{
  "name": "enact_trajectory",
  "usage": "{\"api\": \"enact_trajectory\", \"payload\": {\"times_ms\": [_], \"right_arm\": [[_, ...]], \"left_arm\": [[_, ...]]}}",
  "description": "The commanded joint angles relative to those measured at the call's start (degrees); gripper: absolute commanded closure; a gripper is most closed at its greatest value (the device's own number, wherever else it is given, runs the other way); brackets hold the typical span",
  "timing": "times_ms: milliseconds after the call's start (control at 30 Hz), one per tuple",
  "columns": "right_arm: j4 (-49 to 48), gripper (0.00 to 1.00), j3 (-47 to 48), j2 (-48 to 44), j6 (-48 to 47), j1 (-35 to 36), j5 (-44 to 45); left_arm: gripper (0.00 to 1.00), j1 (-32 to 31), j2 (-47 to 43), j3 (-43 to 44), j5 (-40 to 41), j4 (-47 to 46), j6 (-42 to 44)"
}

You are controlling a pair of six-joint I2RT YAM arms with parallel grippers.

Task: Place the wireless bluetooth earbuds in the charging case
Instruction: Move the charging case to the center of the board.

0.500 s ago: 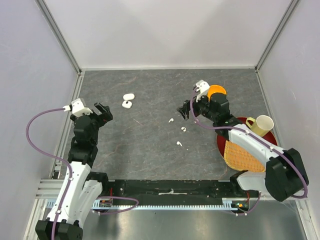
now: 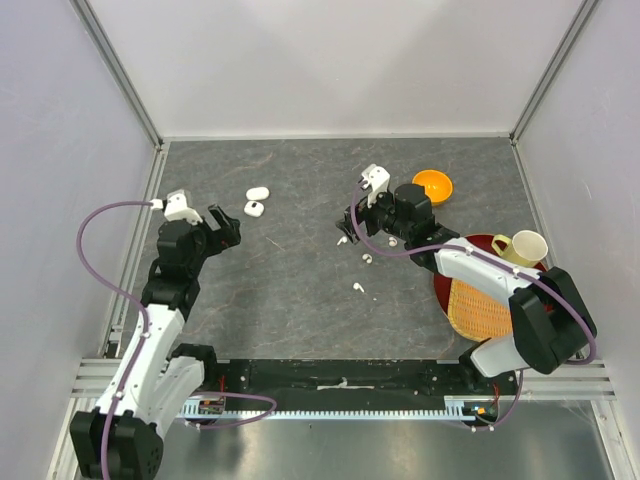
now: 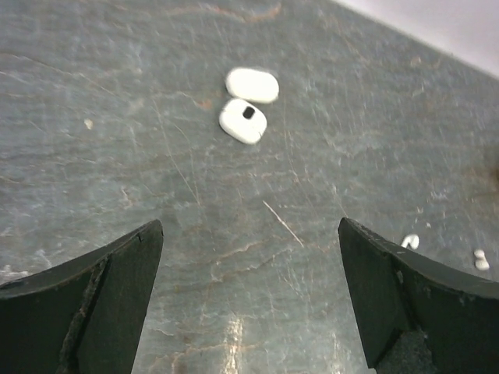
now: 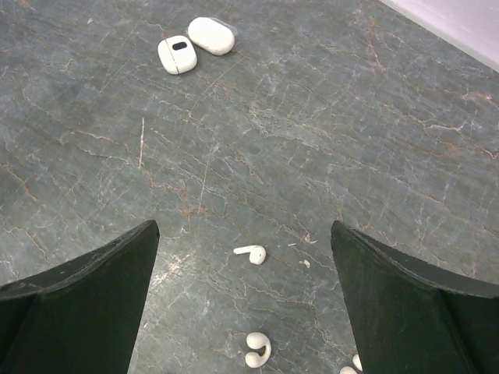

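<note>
Two white pill-shaped charging cases lie side by side at the back left of the table, one point(image 2: 258, 193) behind the other point(image 2: 253, 208), which shows a small dark mark in the left wrist view point(image 3: 242, 121). Four tiny white earbuds lie loose at mid table. My right gripper point(image 2: 347, 225) hovers open well above an earbud point(image 4: 251, 253), which shows between its fingers; a hook-shaped earbud point(image 4: 257, 351) lies nearer. My left gripper point(image 2: 228, 228) is open and empty, short of the cases point(image 3: 252, 85).
An orange bowl point(image 2: 433, 184) stands behind my right arm. A dark red plate point(image 2: 437, 288) at the right carries a woven mat point(image 2: 485, 310) and a pale yellow mug point(image 2: 520, 250). Walls close the table on three sides.
My right gripper has moved left, uncovering the orange bowl, and now hangs over the earbuds. My left gripper has moved right and forward toward the cases. Both stay open.
</note>
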State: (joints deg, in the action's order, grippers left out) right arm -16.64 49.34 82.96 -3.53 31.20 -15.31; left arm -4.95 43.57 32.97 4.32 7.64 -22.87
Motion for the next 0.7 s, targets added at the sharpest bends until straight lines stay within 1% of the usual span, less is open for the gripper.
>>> {"api": "enact_trajectory", "payload": {"times_ms": [0, 67, 133, 167, 200, 267, 300, 400, 600, 667], "right_arm": [[-2.34, 0.02, 3.04, -2.27, -1.74, 0.18, 2.29], [-0.95, 0.02, 4.26, -2.45, -0.35, 0.18, 4.49], [1.95, 0.02, 7.95, -2.01, 1.32, 0.26, 8.53], [6.23, 0.02, 9.53, -1.49, 2.90, 0.18, 9.94], [8.27, 0.02, 12.33, -1.22, 3.35, 0.18, 10.82], [11.53, 0.02, 13.76, -1.31, 6.07, 0.26, 12.49], [11.81, 0.02, 13.85, -1.66, 9.65, 0.18, 12.67], [10.06, 0.02, 10.79, -4.29, 13.97, 0.09, 11.53], [8.03, 0.02, 6.47, -10.09, 16.45, 0.26, 10.65], [7.86, 0.02, 5.16, -11.93, 16.71, 0.18, 11.18]], "left_arm": [[0.00, 0.12, 3.96, 3.68, -6.42, -0.08, 2.22], [0.00, 0.12, 4.85, 3.94, -6.43, 0.71, 2.31], [0.00, 0.12, 5.47, 3.51, -6.51, 0.71, 2.13], [0.00, 0.12, 5.73, 3.24, -6.60, 0.80, 1.96], [0.00, 0.12, 6.00, 3.24, -7.04, 0.80, 1.87], [0.00, 0.12, 7.40, 3.68, -7.22, 1.23, 1.87], [0.00, 0.03, 7.84, 3.94, -7.13, 1.59, 1.43], [0.00, -0.06, 9.69, 4.38, -8.62, 0.89, 0.90], [0.00, -1.20, 14.08, 6.49, -9.85, -1.13, 0.38], [0.00, -2.51, 16.36, 7.89, -8.55, -2.98, 1.24]]}}
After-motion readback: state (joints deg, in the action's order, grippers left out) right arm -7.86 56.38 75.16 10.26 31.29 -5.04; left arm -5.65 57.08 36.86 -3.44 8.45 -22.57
